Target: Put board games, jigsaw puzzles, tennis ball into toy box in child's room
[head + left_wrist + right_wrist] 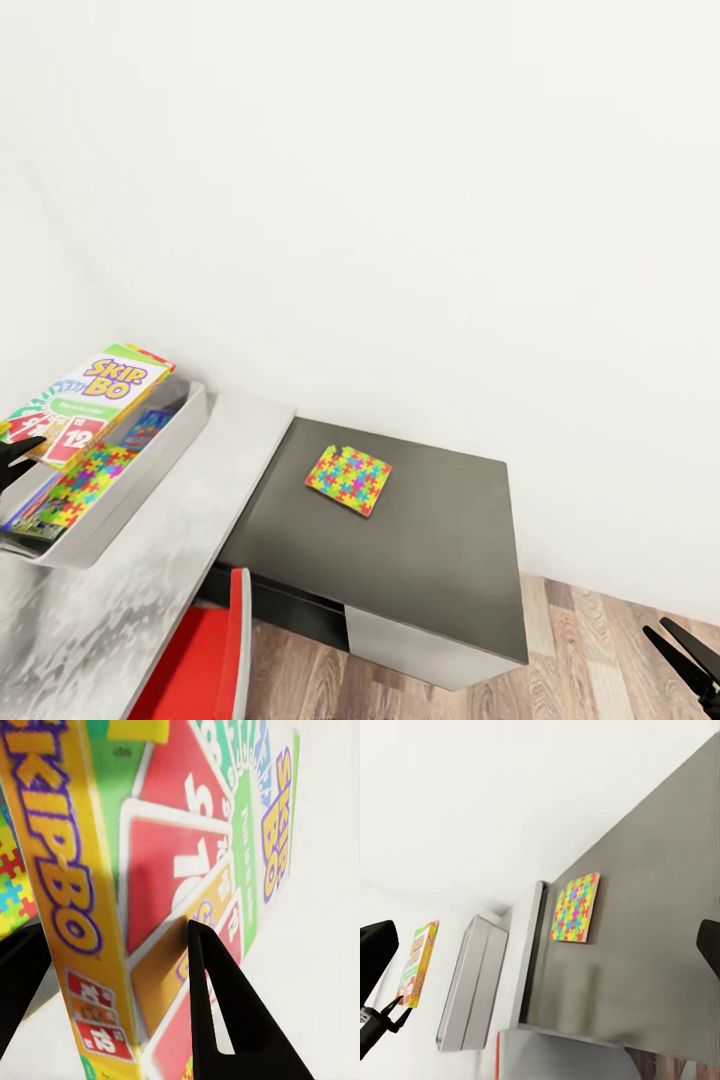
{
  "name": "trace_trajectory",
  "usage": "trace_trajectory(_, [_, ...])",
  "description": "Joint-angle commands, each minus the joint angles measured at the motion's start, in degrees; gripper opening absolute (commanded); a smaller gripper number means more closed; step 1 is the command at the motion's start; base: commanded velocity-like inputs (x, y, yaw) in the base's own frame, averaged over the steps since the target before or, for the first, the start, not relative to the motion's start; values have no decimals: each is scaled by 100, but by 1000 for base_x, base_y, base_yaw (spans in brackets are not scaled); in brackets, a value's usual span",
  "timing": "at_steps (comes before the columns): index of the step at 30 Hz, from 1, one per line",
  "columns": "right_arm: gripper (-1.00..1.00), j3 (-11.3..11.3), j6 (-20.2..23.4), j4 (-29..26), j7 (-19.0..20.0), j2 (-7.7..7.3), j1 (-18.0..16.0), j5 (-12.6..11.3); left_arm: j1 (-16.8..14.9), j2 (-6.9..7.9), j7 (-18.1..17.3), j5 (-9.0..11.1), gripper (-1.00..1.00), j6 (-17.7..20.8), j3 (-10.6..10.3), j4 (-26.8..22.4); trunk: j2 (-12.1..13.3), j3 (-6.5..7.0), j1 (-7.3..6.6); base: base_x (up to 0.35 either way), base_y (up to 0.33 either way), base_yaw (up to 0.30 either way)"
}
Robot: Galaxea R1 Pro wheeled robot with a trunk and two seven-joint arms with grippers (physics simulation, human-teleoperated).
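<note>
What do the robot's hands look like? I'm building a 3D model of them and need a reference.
Both are plain matte black, with no visible markings or cables. The left hand has two long, flat, wedge-shaped fingers tapering to points. The right hand shows slim, pointed black fingers too.

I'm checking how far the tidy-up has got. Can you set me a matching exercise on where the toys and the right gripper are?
1. Skip-Bo box
2. jigsaw puzzle
3. second jigsaw puzzle
4. right gripper

a. inside the toy box
b. flat on the dark grey top
c. clamped in the left gripper
d. open, over the floor

Pairs: 1-c, 2-b, 3-a, 4-d
</note>
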Motion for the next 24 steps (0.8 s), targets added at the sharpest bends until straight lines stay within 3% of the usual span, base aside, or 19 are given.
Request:
trace_trajectory(1, [100, 2, 46, -4, -8, -2, 2, -37, -7, 0, 59, 62, -100, 20, 7, -5, -11, -19, 3, 0, 0, 29])
trace_trajectory(14, [100, -5, 49, -3, -3, -10, 2, -45, -9, 5, 59, 62, -100, 16, 1, -103, -11, -138, 3, 0, 0, 6])
trace_trajectory(24, [100, -14, 50, 0, -1, -11, 2, -47, -264, 4, 71, 54, -100, 26, 1, -110, -11, -231, 3, 0, 0, 0])
